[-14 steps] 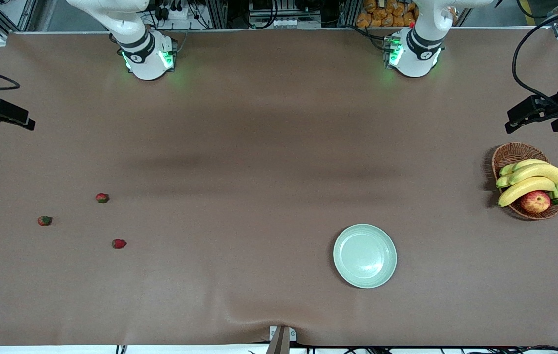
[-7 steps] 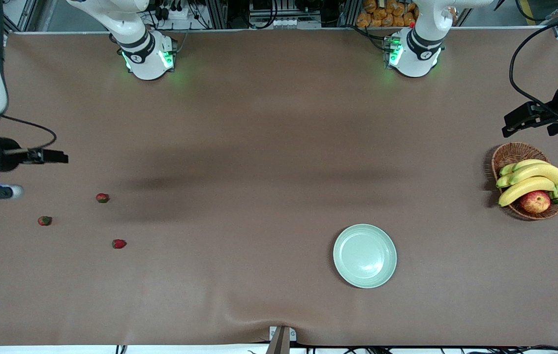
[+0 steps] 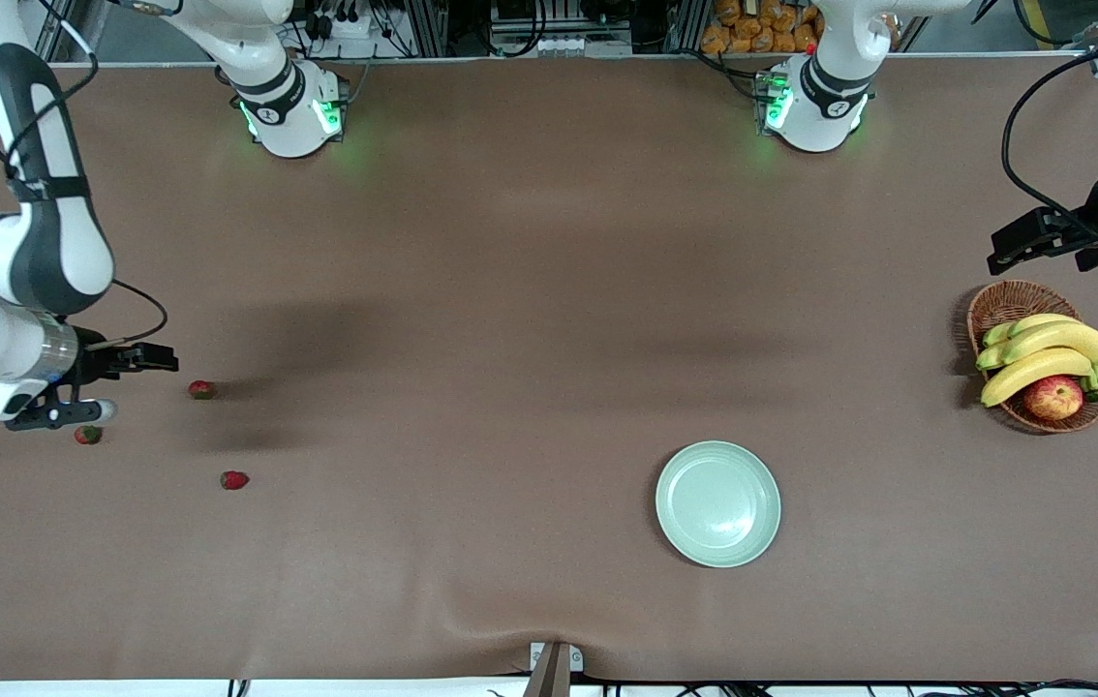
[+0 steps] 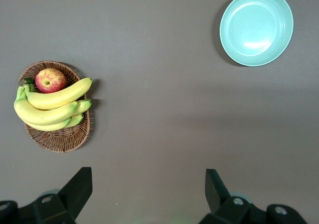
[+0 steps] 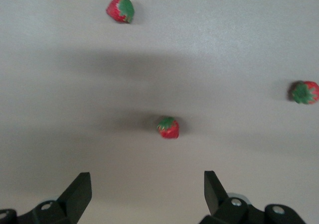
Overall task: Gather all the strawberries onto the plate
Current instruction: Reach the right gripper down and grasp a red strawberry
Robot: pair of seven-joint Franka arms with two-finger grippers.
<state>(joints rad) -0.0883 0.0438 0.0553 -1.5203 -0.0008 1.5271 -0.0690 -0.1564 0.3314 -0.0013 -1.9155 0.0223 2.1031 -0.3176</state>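
- Right gripper [image 3: 137, 373]: fingers spread apart, nothing between them, low over the table [image 3: 510, 290] at the right arm's end, in the air amid the strawberries.
- Strawberries, count three, all lying loose on the table, none in the plate:
  - one [image 3: 201, 389] just beside the right gripper, toward the plate;
  - one [image 3: 87, 435] under the right wrist, nearer the front camera than the first;
  - one [image 3: 234, 479] nearest the front camera of the three, and the closest of them to the plate.
- Plate [image 3: 718, 503]: count one, pale mint-green, well apart from the strawberries, toward the left arm's end.
- Basket [image 3: 1033, 358]: count one, brown wicker, farther toward the left arm's end than the plate, holding a bunch of bananas [image 3: 1043, 353] and one apple [image 3: 1053, 397].
- Left gripper [image 3: 1052, 237]: fingers spread apart, holding nothing, waiting in the air near the basket.
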